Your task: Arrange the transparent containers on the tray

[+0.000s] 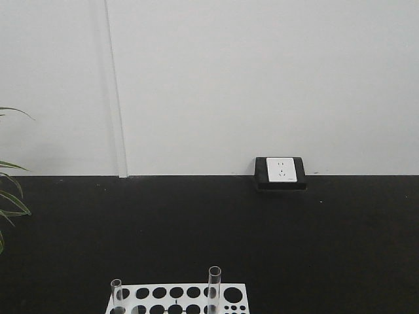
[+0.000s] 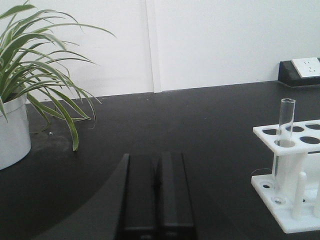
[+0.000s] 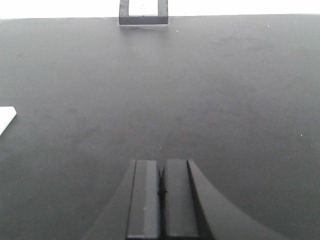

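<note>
Spanning the front view's lower half, the counter [image 1: 294, 242] is topped at bottom centre by a white rack [image 1: 184, 300], whose holes keep two test tubes [image 1: 215, 284] upright. The tray is not shown. The left gripper [image 2: 156, 200] and right gripper [image 3: 161, 200] are held low, jaws pressed together on nothing.

A clear glass test tube [image 2: 286, 120] stands upright in a corner hole of the white round-holed rack [image 2: 287, 220]; the black left gripper [image 2: 157, 160] has its jaws together.
</note>
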{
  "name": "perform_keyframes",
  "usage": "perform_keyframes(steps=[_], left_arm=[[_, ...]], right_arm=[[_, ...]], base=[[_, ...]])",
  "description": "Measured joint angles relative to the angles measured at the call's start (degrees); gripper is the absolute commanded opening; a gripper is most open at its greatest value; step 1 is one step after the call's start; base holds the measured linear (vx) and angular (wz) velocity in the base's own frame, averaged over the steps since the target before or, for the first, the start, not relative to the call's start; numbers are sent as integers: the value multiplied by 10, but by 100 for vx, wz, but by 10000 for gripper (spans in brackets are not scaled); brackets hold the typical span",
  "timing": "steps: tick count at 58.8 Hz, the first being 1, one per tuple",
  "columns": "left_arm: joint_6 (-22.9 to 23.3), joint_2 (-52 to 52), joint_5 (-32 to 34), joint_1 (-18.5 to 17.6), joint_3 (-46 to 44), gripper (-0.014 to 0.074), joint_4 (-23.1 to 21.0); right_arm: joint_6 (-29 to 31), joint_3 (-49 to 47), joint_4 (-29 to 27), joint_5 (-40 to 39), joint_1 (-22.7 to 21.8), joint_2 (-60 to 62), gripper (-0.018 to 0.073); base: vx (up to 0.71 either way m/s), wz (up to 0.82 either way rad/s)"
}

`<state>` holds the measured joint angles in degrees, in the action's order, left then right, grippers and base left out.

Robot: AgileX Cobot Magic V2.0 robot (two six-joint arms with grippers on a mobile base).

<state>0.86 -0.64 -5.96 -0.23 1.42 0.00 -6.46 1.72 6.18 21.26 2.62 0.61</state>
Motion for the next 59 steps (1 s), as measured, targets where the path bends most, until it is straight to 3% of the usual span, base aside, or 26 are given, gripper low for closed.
perform_keyframes(steps=[59], left_arm=[[0, 0, 0, 0, 0, -7, 0]], right_arm=[[4, 0, 14, 0, 0, 0, -11]], base=[[0, 0]])
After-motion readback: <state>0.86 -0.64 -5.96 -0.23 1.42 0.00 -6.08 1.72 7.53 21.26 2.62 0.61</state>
